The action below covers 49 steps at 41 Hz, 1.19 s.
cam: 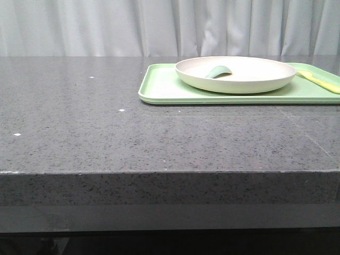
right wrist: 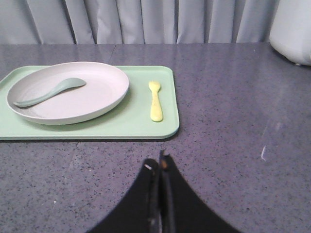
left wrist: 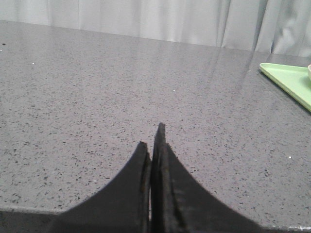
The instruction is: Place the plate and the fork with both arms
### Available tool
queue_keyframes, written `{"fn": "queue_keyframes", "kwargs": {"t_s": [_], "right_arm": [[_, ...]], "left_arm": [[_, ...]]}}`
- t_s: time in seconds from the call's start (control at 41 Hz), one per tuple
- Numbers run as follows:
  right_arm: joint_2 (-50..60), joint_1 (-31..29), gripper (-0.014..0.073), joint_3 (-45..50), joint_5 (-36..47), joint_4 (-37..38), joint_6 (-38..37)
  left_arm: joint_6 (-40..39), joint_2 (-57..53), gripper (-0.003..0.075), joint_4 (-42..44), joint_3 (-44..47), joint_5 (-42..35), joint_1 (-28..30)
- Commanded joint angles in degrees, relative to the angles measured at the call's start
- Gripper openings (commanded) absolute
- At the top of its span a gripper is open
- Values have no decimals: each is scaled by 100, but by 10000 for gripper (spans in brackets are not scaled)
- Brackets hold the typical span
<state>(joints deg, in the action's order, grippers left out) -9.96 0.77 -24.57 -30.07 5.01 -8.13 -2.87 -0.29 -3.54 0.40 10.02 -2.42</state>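
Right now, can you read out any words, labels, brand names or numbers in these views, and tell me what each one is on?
None: no text shows in any view. The plate, fork, spoon, tray and table are all plain and unmarked.

A dark grey speckled stone table (cam: 106, 122) fills the front view, its thick front edge running straight across at 6 o'clock. Directly on it lies 1 flat light-green tray (cam: 164, 87), rectangular with rounded corners, set toward 2 o'clock and cut off by the right border of that view. The right wrist view shows the tray (right wrist: 121, 124) cut off by the left border, flat on the stone, with bare tabletop on its near and right sides. The left wrist view catches only 1 corner of the tray (left wrist: 289, 77). A few small white specks (cam: 121, 110) dot the surface toward 9 o'clock in the front view.
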Motion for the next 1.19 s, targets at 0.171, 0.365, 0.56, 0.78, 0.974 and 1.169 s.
{"fn": "queue_keyframes", "kwargs": {"t_s": [0.171,0.365,0.56,0.78,0.974,1.169], "right_arm": [[555,-66,-113,1090,1319,-501,965],[1171,-66,-113,2381,2346,-888,998],[1162,-66,-113,2589,2358,-887,998],[1162,-66,-113,2589,2333,-887,998],[1162,-66,-113,2589,2333,-887,998],[1162,-66,-113,2589,2333,-887,998]], "left_arm": [[-9,-123,-18,-2,5,-505,15],[-9,-123,-18,-2,5,-505,15],[-9,-123,-18,-2,5,-505,15],[-9,-123,-18,-2,5,-505,15],[-9,-123,-18,-2,5,-505,15],[-9,-123,-18,-2,5,-505,15]]}}
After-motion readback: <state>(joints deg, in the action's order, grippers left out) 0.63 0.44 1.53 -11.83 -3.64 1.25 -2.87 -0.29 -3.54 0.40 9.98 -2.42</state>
